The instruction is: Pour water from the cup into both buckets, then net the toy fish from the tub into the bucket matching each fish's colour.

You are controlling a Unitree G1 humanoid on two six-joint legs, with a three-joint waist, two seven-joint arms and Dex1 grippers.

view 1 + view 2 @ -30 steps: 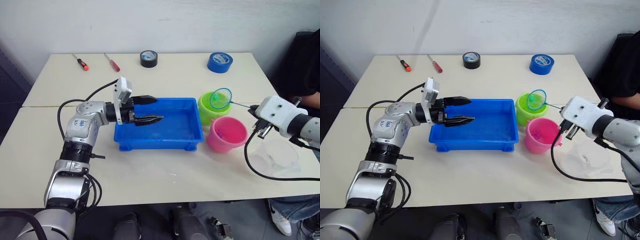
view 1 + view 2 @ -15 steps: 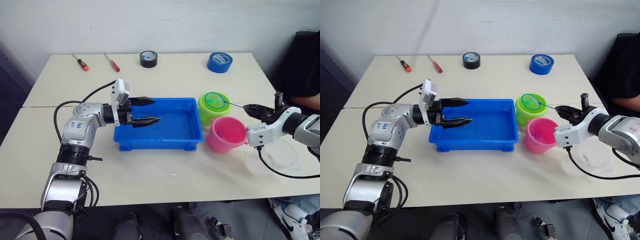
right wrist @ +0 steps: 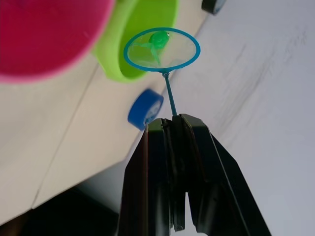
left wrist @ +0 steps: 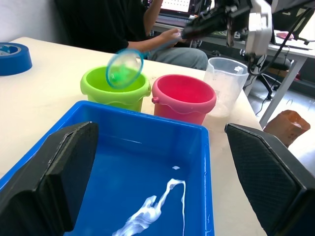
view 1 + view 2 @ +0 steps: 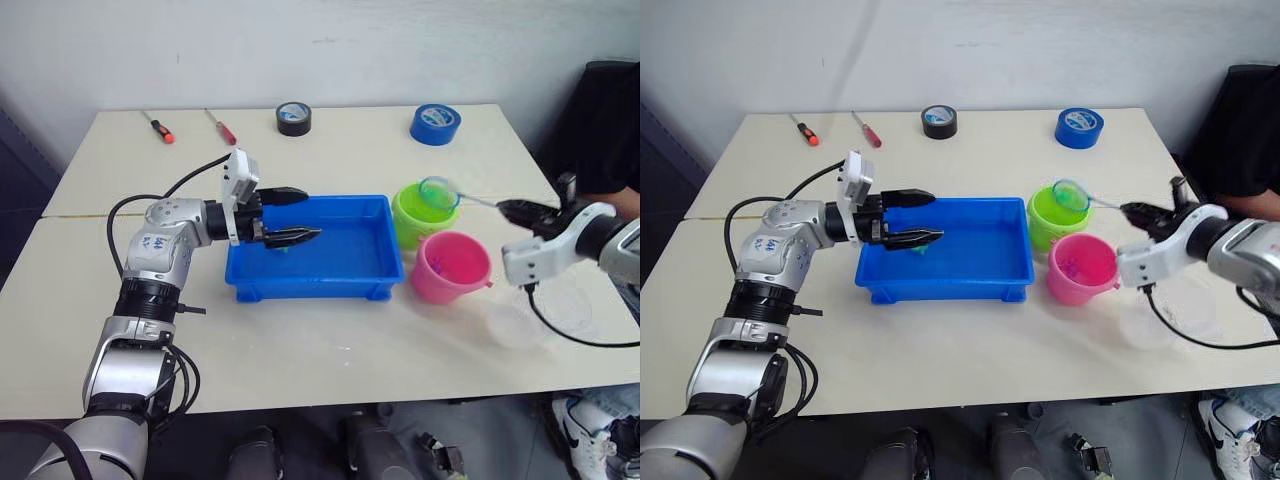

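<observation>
Green fish [image 3: 158, 38] in net [image 3: 161, 48]; right claw [image 3: 172, 129] clamps handle.

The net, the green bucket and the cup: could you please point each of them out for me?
net [image 3: 161, 49]: right wrist view, on the mesh inside the hoop.
green bucket [image 4: 98, 82]: left wrist view, on its rim.
cup [image 4: 224, 86]: left wrist view, on its clear side wall.

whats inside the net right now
A small green toy fish sits in the mesh of the net, which the right gripper holds by its handle over the green bucket. What that bucket holds is covered by the net and rim.
</observation>
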